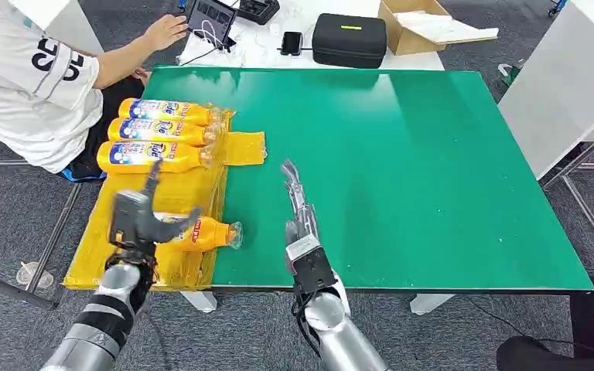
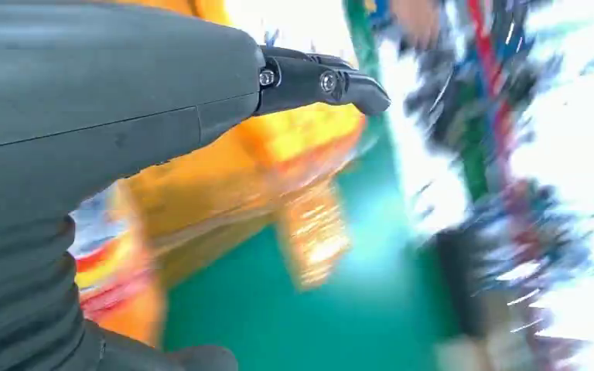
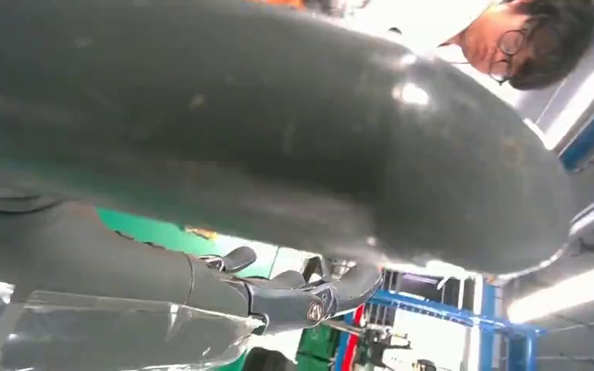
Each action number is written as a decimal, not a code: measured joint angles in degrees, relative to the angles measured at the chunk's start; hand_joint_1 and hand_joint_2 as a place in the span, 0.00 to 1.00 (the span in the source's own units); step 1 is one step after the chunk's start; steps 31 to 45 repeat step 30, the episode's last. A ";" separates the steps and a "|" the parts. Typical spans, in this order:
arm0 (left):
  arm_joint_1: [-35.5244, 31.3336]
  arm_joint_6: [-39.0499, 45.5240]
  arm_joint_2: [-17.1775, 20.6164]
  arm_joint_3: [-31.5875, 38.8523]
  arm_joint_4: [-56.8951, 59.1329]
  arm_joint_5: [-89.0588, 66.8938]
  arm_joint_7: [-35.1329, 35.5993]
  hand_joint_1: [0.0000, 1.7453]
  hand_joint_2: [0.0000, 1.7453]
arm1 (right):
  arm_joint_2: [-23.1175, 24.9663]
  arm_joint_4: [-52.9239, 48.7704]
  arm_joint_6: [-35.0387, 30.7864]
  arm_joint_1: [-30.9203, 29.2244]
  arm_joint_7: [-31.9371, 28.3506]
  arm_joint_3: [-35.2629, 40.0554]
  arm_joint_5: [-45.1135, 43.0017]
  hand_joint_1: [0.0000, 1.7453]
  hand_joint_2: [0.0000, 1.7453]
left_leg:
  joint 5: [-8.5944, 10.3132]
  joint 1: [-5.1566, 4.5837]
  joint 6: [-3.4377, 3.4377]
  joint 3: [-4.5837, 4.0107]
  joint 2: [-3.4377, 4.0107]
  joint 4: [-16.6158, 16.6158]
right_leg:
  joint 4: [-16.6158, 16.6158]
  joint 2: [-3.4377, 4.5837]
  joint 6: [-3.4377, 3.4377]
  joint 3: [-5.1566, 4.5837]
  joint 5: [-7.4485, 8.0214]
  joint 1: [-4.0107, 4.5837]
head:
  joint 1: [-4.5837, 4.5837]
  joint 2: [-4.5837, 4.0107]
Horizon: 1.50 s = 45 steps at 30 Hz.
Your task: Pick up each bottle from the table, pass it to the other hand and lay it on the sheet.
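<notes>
The left hand [image 1: 141, 220] hovers with fingers spread over a bottle [image 1: 201, 233] lying on the yellow sheet [image 1: 124, 255], holding nothing. The right hand [image 1: 298, 202] stretches flat and empty over the green surface [image 1: 402, 170]. Farther off, 3 bottles [image 1: 158, 133] lie side by side on the sheet.

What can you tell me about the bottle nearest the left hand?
The bottle is orange-yellow plastic with a red and blue label and a clear wrap bunched at its cap end. It lies on its side on the yellow sheet, cap toward the green table, apart from three others. The left hand hovers over its base end.
</notes>
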 measured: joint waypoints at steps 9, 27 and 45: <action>6.78 -10.20 -8.49 12.98 -19.11 6.24 0.02 0.00 1.00 | -0.02 -0.61 -1.49 3.45 -0.72 -1.69 0.04 0.00 0.00 | -0.06 0.00 -0.03 -0.13 0.00 0.00 | -0.01 0.00 0.02 -0.10 -0.04 0.00 | 0.02 0.00; 31.30 1.30 -14.24 7.88 -38.75 2.00 1.31 0.00 1.00 | -1.03 -22.95 -20.98 23.11 -5.53 -9.97 5.93 0.00 1.00 | -0.45 0.00 -0.02 -0.15 0.00 -0.01 | -0.04 0.03 -0.04 -0.18 -0.29 0.00 | 0.00 0.00; 32.87 2.22 -14.35 5.70 -37.83 2.15 0.65 0.00 1.00 | -0.44 -24.92 -21.00 24.54 -5.53 -11.28 8.13 0.00 1.00 | -0.45 0.00 -0.02 -0.16 0.00 -0.01 | -0.04 0.06 -0.04 -0.19 -0.28 0.00 | 0.00 0.00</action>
